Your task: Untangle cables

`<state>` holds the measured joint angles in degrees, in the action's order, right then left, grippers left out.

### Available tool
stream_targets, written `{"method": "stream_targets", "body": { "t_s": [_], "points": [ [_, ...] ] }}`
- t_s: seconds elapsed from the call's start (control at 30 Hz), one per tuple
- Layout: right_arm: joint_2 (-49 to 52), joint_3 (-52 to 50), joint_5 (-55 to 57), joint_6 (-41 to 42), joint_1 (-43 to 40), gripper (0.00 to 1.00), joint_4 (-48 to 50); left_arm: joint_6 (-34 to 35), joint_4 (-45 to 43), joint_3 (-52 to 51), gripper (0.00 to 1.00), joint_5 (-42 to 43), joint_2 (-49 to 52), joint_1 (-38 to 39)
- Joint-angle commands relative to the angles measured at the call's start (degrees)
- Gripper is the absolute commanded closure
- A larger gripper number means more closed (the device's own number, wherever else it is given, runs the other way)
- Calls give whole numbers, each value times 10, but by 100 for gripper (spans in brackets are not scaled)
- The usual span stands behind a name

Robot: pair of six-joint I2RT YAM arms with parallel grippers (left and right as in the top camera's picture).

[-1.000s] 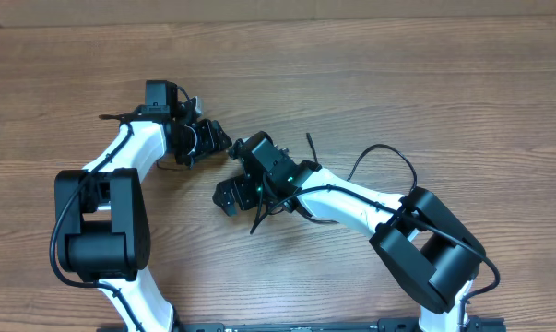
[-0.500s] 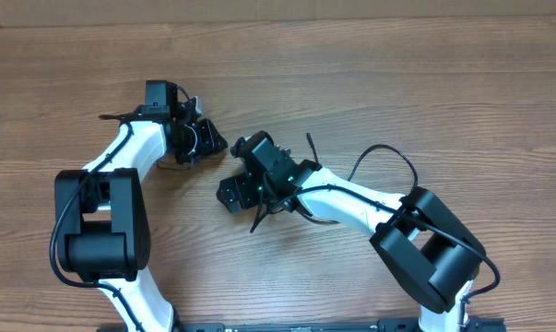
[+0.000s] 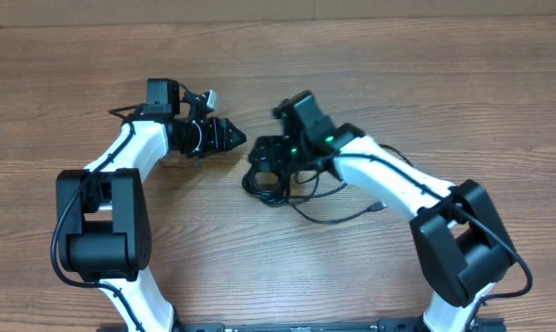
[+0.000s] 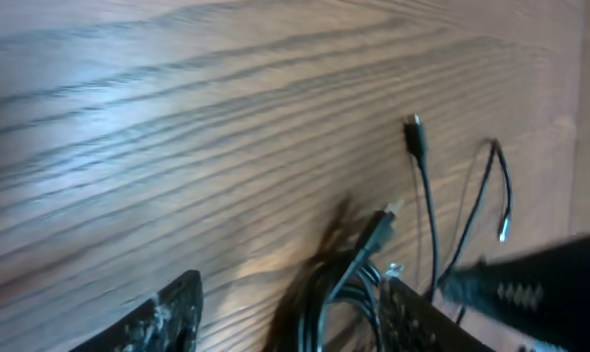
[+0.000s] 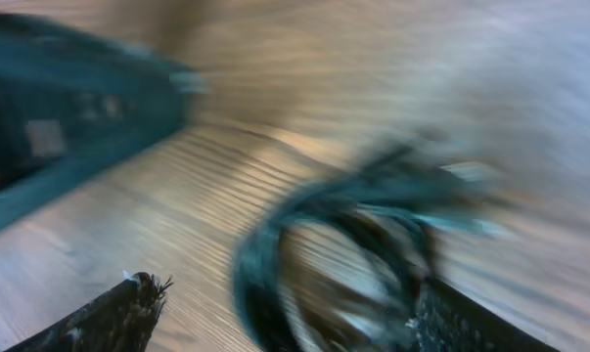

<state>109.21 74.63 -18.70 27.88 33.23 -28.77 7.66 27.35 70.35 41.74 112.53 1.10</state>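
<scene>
The cables [image 3: 259,191] lie as a bunch of thin black loops at the table's middle, and one strand trails right to a small plug [image 3: 379,207]. My right gripper [image 3: 264,164] hovers over the bunch's far edge. In the blurred right wrist view its jaws stand wide, with a cable loop [image 5: 324,264] between them and the gripper [image 5: 295,318] open. My left gripper [image 3: 235,140] points right, just left of the bunch. In the left wrist view it [image 4: 290,318] is open. The cable bundle [image 4: 339,293] runs between its fingers, close to the right finger [image 4: 412,313].
Loose plug ends [image 4: 415,132] [image 4: 387,210] lie on the wood ahead of the left gripper. The right gripper's dark body [image 4: 549,284] sits close on the right there. The left gripper's body [image 5: 69,108] fills the right wrist view's upper left. The two grippers are near each other.
The right arm swung away from me and to the right, uncovering the cable bunch, and its jaws narrowed a little. The left gripper shifted slightly right; its jaws narrowed a little.
</scene>
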Motion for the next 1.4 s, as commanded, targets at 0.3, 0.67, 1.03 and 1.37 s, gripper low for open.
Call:
{"method": "stream_targets", "body": {
  "t_s": [0.3,0.67,1.03,1.37],
  "points": [
    [-11,2,36,41,-77,27,-91,-23,-3,12,68,-64,5,84],
    [-9,-4,72,84,-86,29,-84,-23,9,12,73,-138,5,93],
    [-1,-4,148,166,-79,92,-21,3,68,28,96,-155,5,98],
    [60,-4,126,218,-49,96,15,3,72,29,94,-158,5,98]
  ]
}}
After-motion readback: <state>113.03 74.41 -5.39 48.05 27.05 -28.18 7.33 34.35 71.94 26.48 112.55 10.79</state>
